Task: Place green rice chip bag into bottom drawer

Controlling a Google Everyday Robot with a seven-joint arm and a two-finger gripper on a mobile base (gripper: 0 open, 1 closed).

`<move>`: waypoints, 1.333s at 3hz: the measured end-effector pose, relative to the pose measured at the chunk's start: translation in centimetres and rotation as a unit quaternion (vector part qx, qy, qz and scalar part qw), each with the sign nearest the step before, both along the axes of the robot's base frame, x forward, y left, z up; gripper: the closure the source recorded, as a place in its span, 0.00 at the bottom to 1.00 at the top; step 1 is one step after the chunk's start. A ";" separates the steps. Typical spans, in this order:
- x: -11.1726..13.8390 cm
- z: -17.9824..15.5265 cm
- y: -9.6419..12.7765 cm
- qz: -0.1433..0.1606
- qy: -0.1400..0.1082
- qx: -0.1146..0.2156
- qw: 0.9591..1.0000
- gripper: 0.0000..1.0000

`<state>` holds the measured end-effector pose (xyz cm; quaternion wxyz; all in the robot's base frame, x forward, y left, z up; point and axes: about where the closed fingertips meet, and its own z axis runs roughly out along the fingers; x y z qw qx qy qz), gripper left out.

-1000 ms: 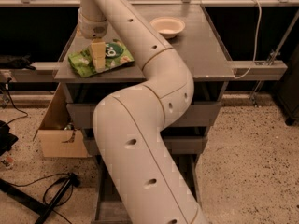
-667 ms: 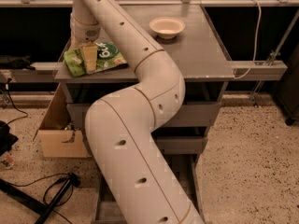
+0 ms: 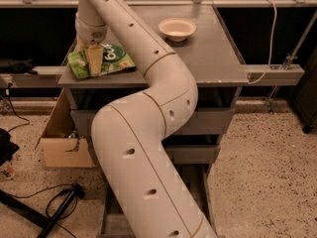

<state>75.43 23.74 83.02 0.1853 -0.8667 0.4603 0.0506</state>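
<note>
My gripper (image 3: 94, 58) has moved left since a second ago. It now sits over the left part of the bag (image 3: 113, 61), near the left edge of the table (image 3: 213, 58). My arm (image 3: 171, 90) has swung slightly left with it.
</note>
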 end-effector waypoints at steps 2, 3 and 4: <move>0.0 0.4 0.0 0.000 0.000 0.000 1.000 1.00; 1.0 4.9 -3.4 -0.041 -0.043 0.010 0.998 1.00; -0.1 10.6 -6.9 -0.071 -0.086 0.044 0.993 1.00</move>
